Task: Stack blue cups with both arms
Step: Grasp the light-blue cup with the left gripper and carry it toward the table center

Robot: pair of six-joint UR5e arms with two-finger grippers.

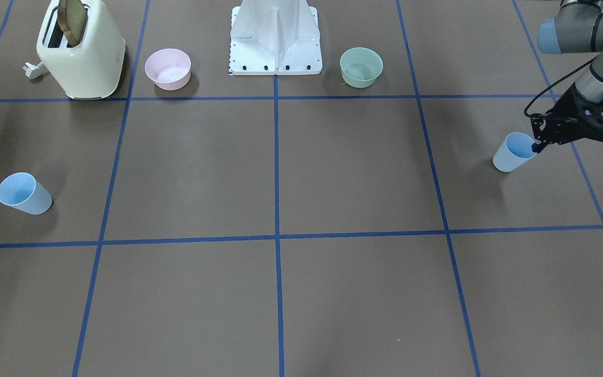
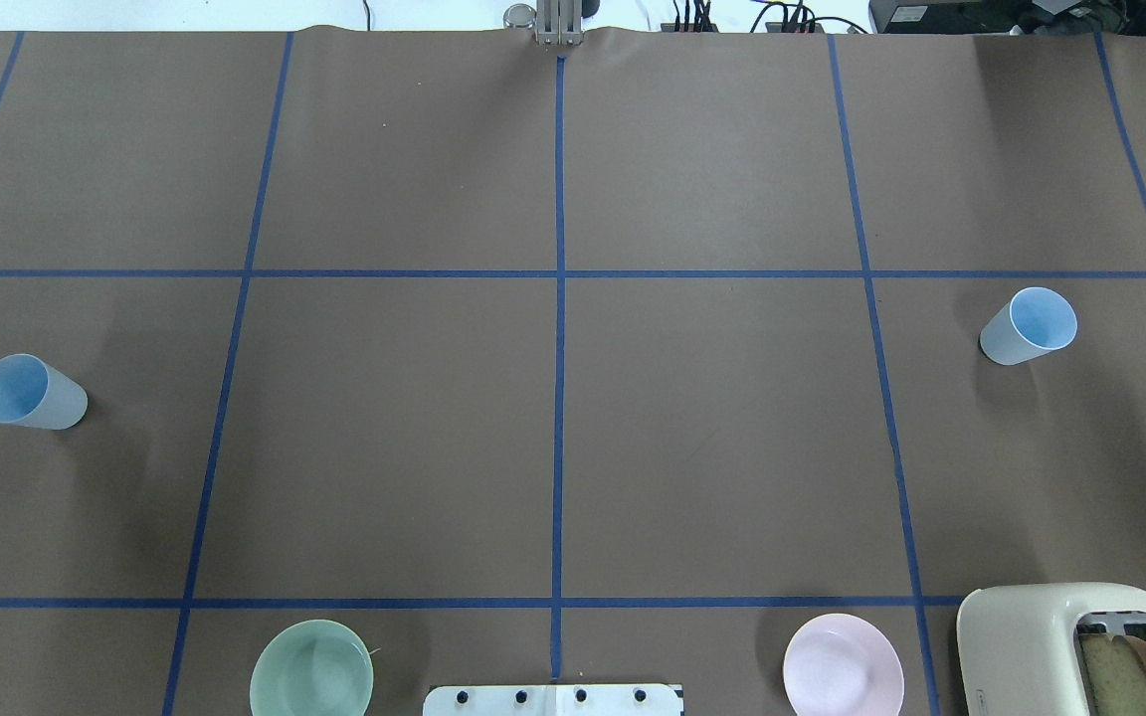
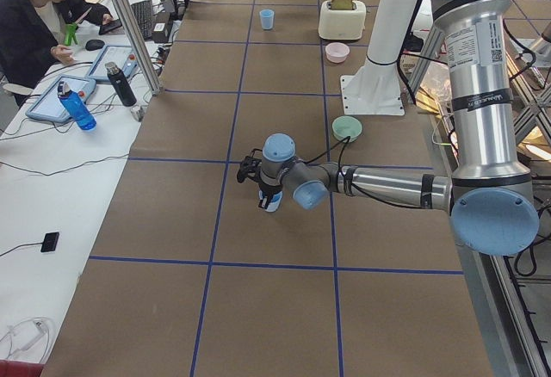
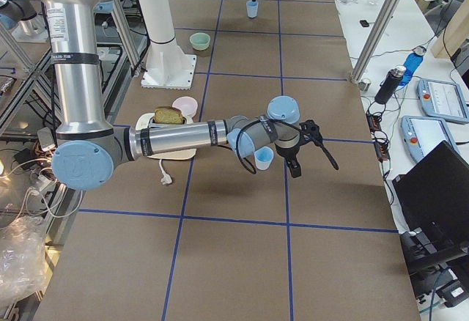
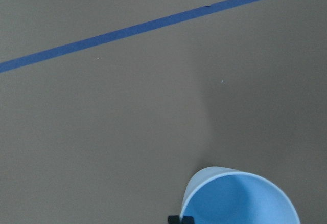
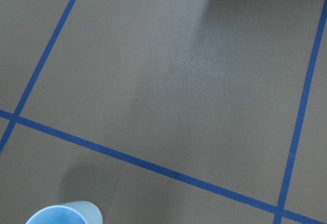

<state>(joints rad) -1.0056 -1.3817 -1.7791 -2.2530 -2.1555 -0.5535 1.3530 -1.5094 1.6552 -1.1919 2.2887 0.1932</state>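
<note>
Two pale-blue cups stand upright on the brown table. One cup (image 1: 511, 154) is at my left side; it also shows in the overhead view (image 2: 31, 393) and the left wrist view (image 5: 240, 201). My left gripper (image 1: 535, 135) is shut, with its fingertips (image 5: 180, 219) at this cup's rim. The other cup (image 2: 1029, 326) stands at my right side; it also shows in the front view (image 1: 24, 193) and the right wrist view (image 6: 64, 215). My right gripper (image 4: 314, 167) is open and empty, above and beyond that cup, apart from it.
A cream toaster (image 1: 81, 52) with a slice of bread, a pink bowl (image 1: 168, 68) and a pale-green bowl (image 1: 361, 66) stand near the white base pedestal (image 1: 275, 42). Blue tape lines cross the table. An operator (image 3: 39, 24) sits at a side desk.
</note>
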